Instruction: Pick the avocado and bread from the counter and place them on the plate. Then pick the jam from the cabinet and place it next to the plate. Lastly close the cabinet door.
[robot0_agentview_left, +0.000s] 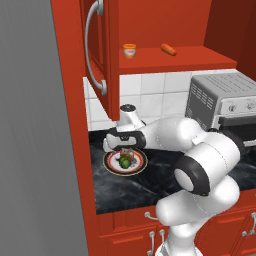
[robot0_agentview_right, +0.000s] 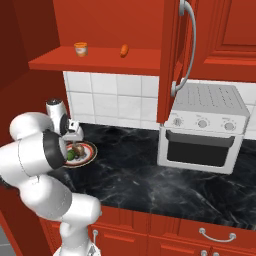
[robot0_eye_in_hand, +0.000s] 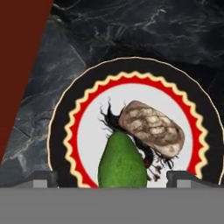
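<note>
My gripper (robot0_eye_in_hand: 111, 177) hangs just above the plate (robot0_eye_in_hand: 83, 105), my two fingertips (robot0_eye_in_hand: 43, 178) spread wide with nothing between them. Directly beneath, the avocado (robot0_eye_in_hand: 121, 162) lies on the plate's white centre, the bread (robot0_eye_in_hand: 151, 128) touching it on its far side. The plate sits on the black marble counter (robot0_agentview_left: 165, 170), close to the left-hand red wall. Further along the counter stands a silver toaster oven (robot0_agentview_right: 202, 135). Above, the cabinet door (robot0_agentview_left: 95, 50) stands swung open, and on the cabinet (robot0_agentview_right: 100, 60) shelf the jam (robot0_agentview_left: 129, 51) sits well apart from an orange carrot-like item (robot0_agentview_left: 168, 49).
</note>
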